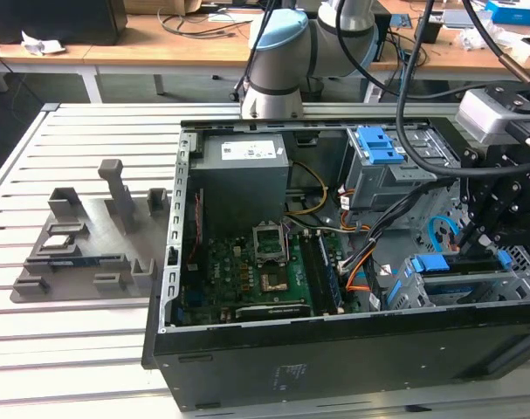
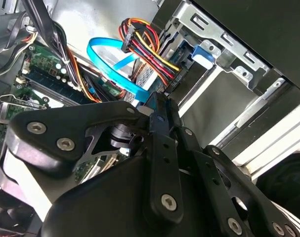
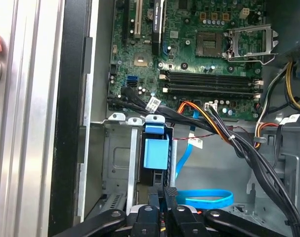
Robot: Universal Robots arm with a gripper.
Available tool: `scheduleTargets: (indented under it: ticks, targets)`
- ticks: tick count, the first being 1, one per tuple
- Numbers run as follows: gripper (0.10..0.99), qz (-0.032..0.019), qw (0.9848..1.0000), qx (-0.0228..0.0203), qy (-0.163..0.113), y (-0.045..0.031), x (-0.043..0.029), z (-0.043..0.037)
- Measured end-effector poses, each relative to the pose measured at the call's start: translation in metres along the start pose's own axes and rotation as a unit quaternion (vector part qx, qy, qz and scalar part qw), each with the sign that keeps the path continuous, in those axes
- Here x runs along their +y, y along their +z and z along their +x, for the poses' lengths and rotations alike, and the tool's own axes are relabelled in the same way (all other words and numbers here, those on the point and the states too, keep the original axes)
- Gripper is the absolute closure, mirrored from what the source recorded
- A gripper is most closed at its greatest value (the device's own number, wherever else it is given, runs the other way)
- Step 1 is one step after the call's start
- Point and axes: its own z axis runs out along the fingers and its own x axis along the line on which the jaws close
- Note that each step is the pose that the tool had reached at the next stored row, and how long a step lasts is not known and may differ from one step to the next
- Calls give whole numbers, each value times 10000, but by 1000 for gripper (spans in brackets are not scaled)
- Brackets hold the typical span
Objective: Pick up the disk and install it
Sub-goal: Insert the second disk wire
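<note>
First wrist view puts the gripper [image 3: 164,197] closed thin on the disk's [image 3: 156,154] rear edge, already slotted in the drive cage [image 3: 115,163]. Judging by that, push straight along the rails, clear of the cables [image 3: 224,131].

A green motherboard [image 1: 247,271] is showing inside the black computer case [image 1: 334,358], beside a big grey box [image 1: 244,179] wearing a white sticker. A bright blue latch [image 3: 155,153] and a light blue ribbon cable [image 3: 209,198] are standing out against grey metal. The slatted tabletop [image 1: 72,349] is looking pale grey-white, carrying a grey plastic fixture [image 1: 90,236] near its edge on the exterior view's left.
</note>
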Motion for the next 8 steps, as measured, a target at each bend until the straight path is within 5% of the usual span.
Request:
scheduleTargets:
  ticks: [8]
  targets:
    - [925,0,10000,6,-19,26,-24,-6]
